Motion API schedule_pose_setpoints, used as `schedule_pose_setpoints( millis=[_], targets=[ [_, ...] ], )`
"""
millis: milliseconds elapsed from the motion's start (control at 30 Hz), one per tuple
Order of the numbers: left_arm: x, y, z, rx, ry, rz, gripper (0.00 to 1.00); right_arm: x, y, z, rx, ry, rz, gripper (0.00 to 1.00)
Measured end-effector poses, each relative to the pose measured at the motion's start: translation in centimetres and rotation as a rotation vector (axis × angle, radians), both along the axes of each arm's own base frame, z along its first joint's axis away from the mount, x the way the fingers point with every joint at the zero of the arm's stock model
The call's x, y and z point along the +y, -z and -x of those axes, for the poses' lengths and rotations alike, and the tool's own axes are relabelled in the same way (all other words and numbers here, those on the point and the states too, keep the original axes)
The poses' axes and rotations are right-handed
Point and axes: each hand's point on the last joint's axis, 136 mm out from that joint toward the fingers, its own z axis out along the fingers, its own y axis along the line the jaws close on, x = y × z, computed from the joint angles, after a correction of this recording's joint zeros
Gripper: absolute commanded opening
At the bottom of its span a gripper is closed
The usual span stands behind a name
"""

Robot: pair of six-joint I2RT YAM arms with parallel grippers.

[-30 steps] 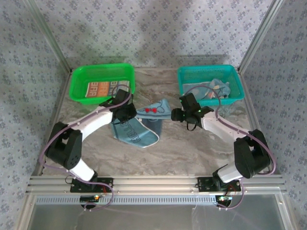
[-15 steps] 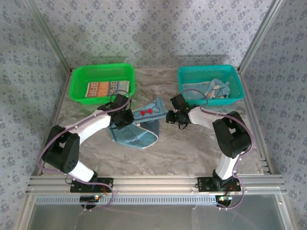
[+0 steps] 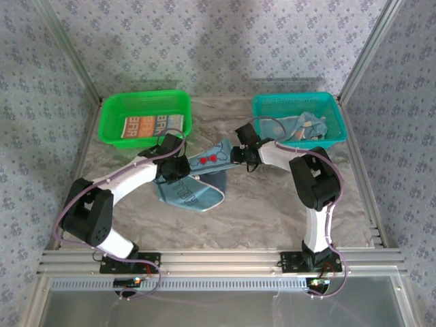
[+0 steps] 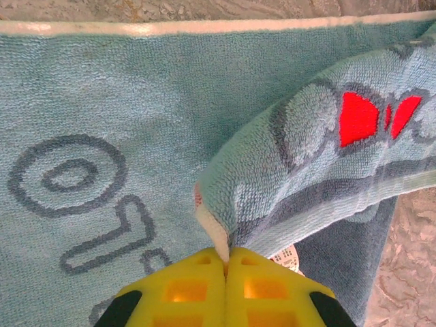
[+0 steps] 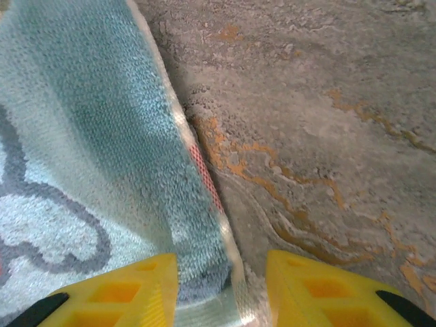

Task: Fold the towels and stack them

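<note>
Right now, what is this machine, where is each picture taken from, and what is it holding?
Two robot arms sit at a marble-patterned table, each ending in a two-finger gripper. One picture looks down from above; the other two come from cameras on the wrists, so yellow fingers show at the bottom. A blue towel lies between the arms. The left gripper is shut on a lifted edge of it. The right gripper is open, fingers astride another edge. A striped towel lies in the green basket, a third towel in the teal basket.
</note>
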Motion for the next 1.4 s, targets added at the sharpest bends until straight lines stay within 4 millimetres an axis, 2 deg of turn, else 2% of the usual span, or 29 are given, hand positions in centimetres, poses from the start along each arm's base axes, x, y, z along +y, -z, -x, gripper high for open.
schedule_pose_setpoints(
  millis=[100,400,533,600,700,733,800,900,967,1200,1300,1400],
  targets=[
    [0.0,0.0,0.0,0.000,0.000,0.000,0.00,-0.1,0.6,0.0,0.008,-0.005,0.017,0.39],
    [0.0,0.0,0.0,0.000,0.000,0.000,0.00,0.2,0.6,0.5,-0.021,-0.014,0.082,0.40],
    [0.0,0.0,0.0,0.000,0.000,0.000,0.00,0.0,0.7,1.4,-0.018,-0.017,0.103,0.37],
    [0.0,0.0,0.0,0.000,0.000,0.000,0.00,0.0,0.7,1.9,-0.011,-0.020,0.113,0.32],
    [0.0,0.0,0.0,0.000,0.000,0.000,0.00,-0.2,0.9,2.3,-0.006,-0.016,0.125,0.30],
    [0.0,0.0,0.0,0.000,0.000,0.000,0.00,-0.2,0.9,2.3,-0.008,-0.014,0.124,0.24],
    [0.0,0.0,0.0,0.000,0.000,0.000,0.00,-0.4,1.0,2.3,-0.012,-0.004,0.127,0.22],
    [0.0,0.0,0.0,0.001,0.001,0.002,0.00,-0.6,0.9,2.2,-0.017,0.005,0.127,0.11],
    [-0.1,0.0,0.0,0.000,0.002,0.004,0.00,-0.6,0.9,2.2,-0.018,0.002,0.126,0.00],
    [-0.1,0.0,0.0,-0.001,0.009,0.000,0.00,-0.4,0.5,2.2,-0.025,-0.017,0.106,0.00],
    [-0.1,-0.3,0.0,0.000,0.016,-0.005,0.00,-0.6,-0.9,2.5,-0.048,-0.025,0.092,0.00],
    [-0.5,-2.1,-0.8,-0.023,0.026,0.001,0.00,-0.6,-4.4,2.5,-0.113,-0.023,0.050,0.00]
  ],
)
